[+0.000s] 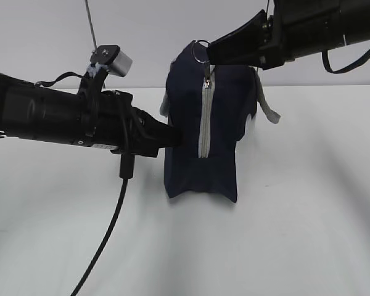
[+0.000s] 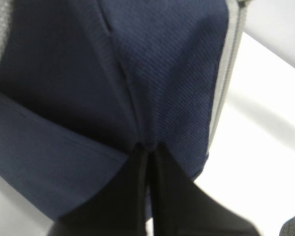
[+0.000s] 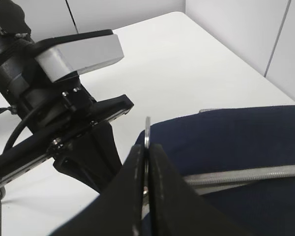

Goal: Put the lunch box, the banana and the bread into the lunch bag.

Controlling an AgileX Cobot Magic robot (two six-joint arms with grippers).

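Nearest to the camera in the exterior view is our left gripper (image 1: 172,137), at the end of a thick black arm that comes in from the left. Its two black fingers (image 2: 169,191) are pressed together on a fold of dark navy fabric, so we pinch the lower side of the lunch bag (image 1: 225,123), a dark navy fabric tote that our two grippers hold up above the white table (image 1: 308,216). In the left wrist view the fabric bunches into the narrow line between the fingers, and a grey zipper tape (image 2: 226,83) runs along the right edge of the bag.

Our right gripper (image 1: 211,52) reaches in from the upper right and meets the top corner of the bag. In the right wrist view its fingers (image 3: 162,191) are closed on the thin metal ring pull (image 3: 147,132), which sticks up from between them. The grey zipper (image 1: 205,117) runs down the narrow face of the bag that looks at the camera, and its teeth look joined along the whole length that we can see. A grey webbing handle (image 1: 268,110) hangs out on the right side of the bag.

Behind the left arm, a small grey camera block (image 1: 114,61) sits on the wrist. A black cable (image 1: 111,228) drops from the left arm to the table. We cannot see inside the bag.
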